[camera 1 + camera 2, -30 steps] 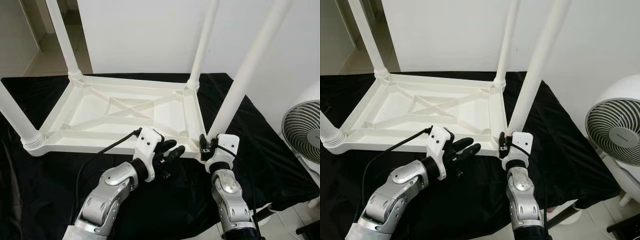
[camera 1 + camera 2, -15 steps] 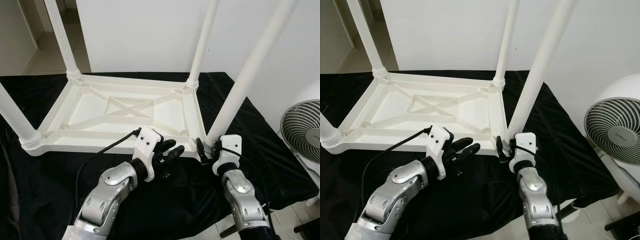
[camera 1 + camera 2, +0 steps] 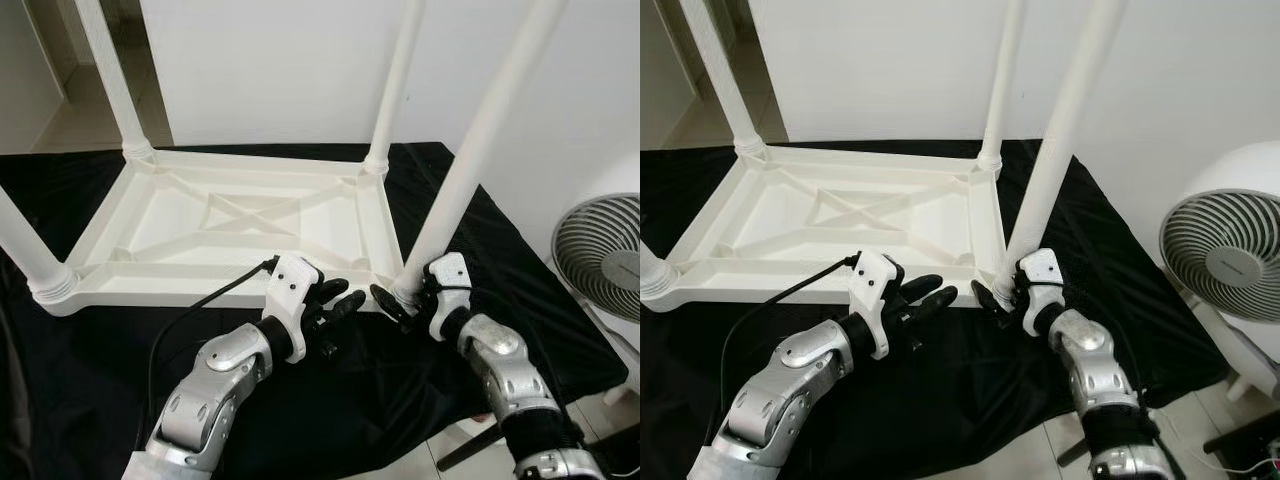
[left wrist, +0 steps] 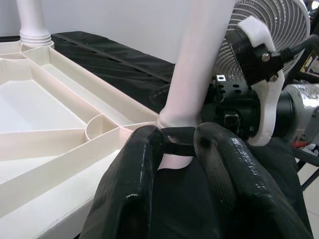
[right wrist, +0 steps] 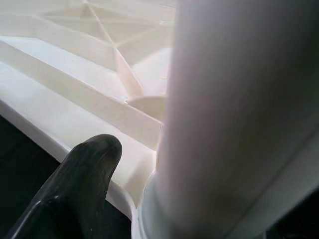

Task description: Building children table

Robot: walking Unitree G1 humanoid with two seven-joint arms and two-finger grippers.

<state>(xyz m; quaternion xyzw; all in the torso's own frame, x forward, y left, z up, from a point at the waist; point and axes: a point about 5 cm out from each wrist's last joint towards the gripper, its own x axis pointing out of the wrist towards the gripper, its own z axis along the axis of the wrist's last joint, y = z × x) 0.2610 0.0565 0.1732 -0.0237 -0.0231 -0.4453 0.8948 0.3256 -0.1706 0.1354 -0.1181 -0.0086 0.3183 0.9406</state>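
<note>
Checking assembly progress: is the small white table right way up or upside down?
Upside down. The table lies top-down on the black cloth, ribbed underside showing, legs pointing up. The right pincer is at the near-right leg.

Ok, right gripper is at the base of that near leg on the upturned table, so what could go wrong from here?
The near right leg may not be fully seated in its socket; turning or pushing at the base with the right gripper could cross it or pop it out. The left gripper sits by the tabletop edge without gripping it, so the tabletop could slide on the black cloth. The fan stands close to the right arm.
</note>
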